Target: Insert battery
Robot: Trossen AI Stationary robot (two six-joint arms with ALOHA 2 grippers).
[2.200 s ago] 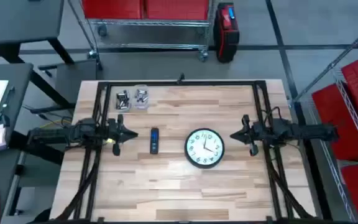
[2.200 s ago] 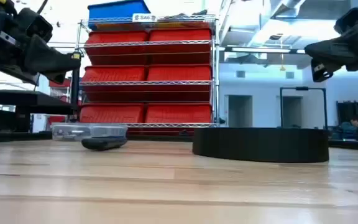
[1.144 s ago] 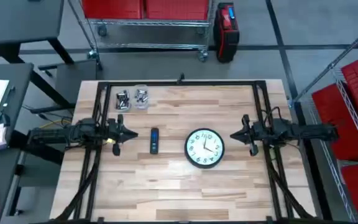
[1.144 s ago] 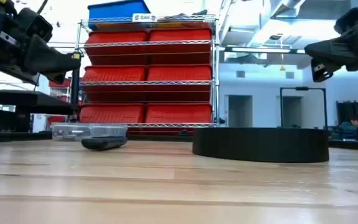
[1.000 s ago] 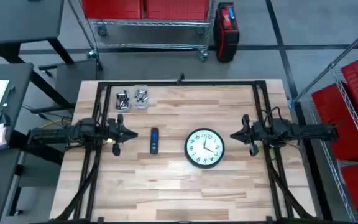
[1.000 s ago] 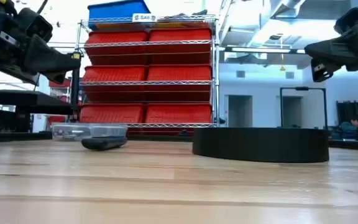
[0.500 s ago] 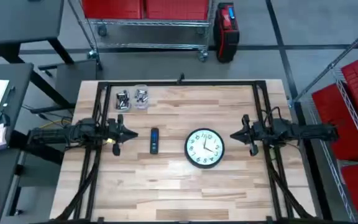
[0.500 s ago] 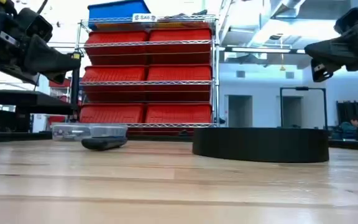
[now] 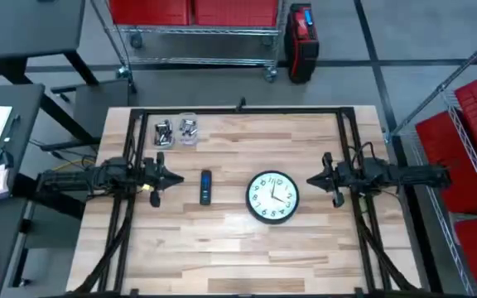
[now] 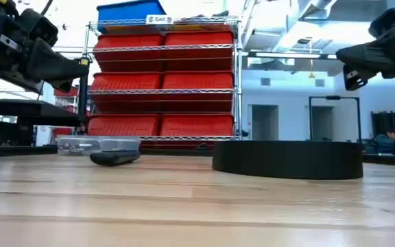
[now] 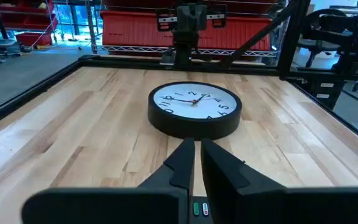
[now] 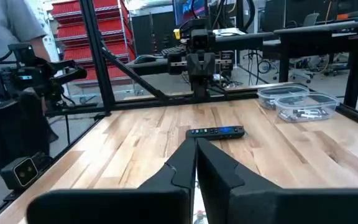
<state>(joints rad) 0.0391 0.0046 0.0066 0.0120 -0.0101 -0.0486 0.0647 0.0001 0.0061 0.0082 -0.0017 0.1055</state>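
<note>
A black remote (image 9: 205, 187) lies flat on the wooden table, left of centre. A round black-rimmed clock (image 9: 272, 196) lies face up to its right. Two clear containers (image 9: 176, 132) at the far left hold small silvery batteries (image 12: 303, 113). My left gripper (image 9: 179, 178) hovers shut above the table, left of the remote, pointing toward the table's right. My right gripper (image 9: 310, 180) hovers shut to the right of the clock, pointing toward the table's left. In the low view both grippers (image 10: 81, 65) (image 10: 341, 67) stay well above the table. Neither touches anything.
A black frame (image 9: 238, 111) runs around the table's far edge and sides. Bare wood (image 9: 238, 248) fills the near half. Beyond the table stand shelves with red bins (image 10: 163, 89). A person (image 12: 5, 56) stands off the table's near side in the right wrist view.
</note>
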